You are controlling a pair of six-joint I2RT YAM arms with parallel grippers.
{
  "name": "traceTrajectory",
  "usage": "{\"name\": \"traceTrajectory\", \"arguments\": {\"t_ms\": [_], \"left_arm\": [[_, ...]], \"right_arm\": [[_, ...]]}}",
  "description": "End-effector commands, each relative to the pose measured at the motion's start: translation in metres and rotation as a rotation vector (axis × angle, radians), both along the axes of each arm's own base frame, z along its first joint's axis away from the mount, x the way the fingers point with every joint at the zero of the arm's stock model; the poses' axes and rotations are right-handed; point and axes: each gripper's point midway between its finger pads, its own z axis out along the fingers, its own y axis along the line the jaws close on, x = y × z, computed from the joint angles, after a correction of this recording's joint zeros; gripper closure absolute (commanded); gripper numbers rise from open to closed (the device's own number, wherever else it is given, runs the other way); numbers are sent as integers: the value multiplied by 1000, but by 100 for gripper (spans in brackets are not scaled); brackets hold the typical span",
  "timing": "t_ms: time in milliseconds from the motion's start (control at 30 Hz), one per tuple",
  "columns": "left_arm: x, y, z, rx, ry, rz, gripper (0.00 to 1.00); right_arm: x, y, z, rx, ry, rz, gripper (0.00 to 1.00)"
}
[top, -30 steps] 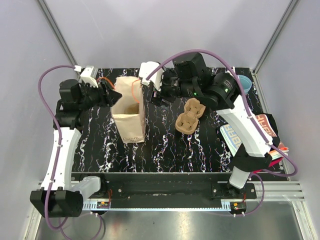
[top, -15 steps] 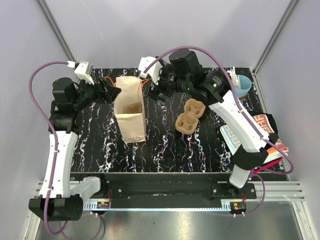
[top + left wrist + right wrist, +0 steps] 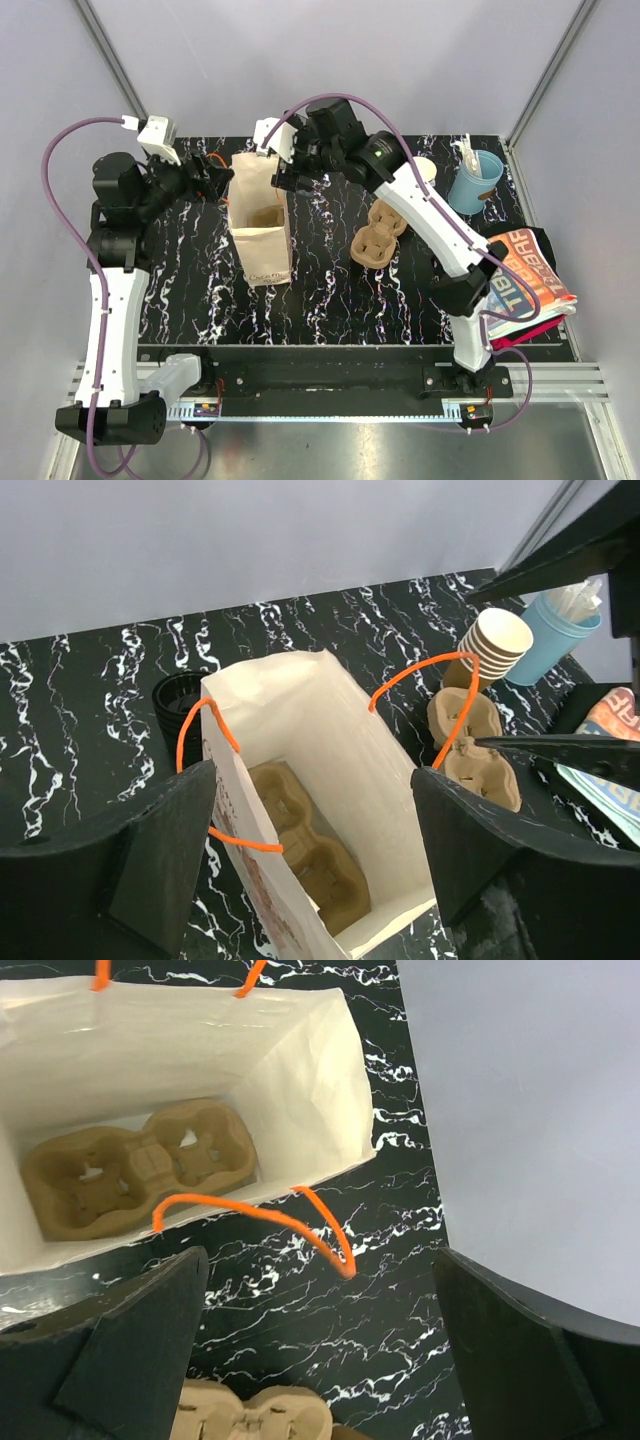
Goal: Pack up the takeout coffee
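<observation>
Above table, left end effector, right end effector are open near bag.

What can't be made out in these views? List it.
- Left wrist: the black lid, its lower part hidden by the paper bag; whether a cup sits under it is unclear.
- Right wrist: the loose cup carrier, cut off by the bottom edge.
- Top: the blue cup, contents too small.

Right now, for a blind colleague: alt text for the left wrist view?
An open orange-handled paper bag shows between the open left end effector's fingers, a cup carrier at its bottom. A second carrier, stacked tan cups and a blue cup sit to its right.
</observation>
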Motion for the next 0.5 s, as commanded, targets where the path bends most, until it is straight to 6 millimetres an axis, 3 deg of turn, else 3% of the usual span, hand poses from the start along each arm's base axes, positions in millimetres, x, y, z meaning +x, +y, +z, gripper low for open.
{"name": "traceTrajectory", "arguments": {"t_ms": [0,467], "left_arm": [[9,11,7,44,-36,52,18],[44,27,-14,109,-15,124,26]], "right_arm": [[13,8,26,66,-77,38,2],[19,18,16,65,-70,67,17]]}}
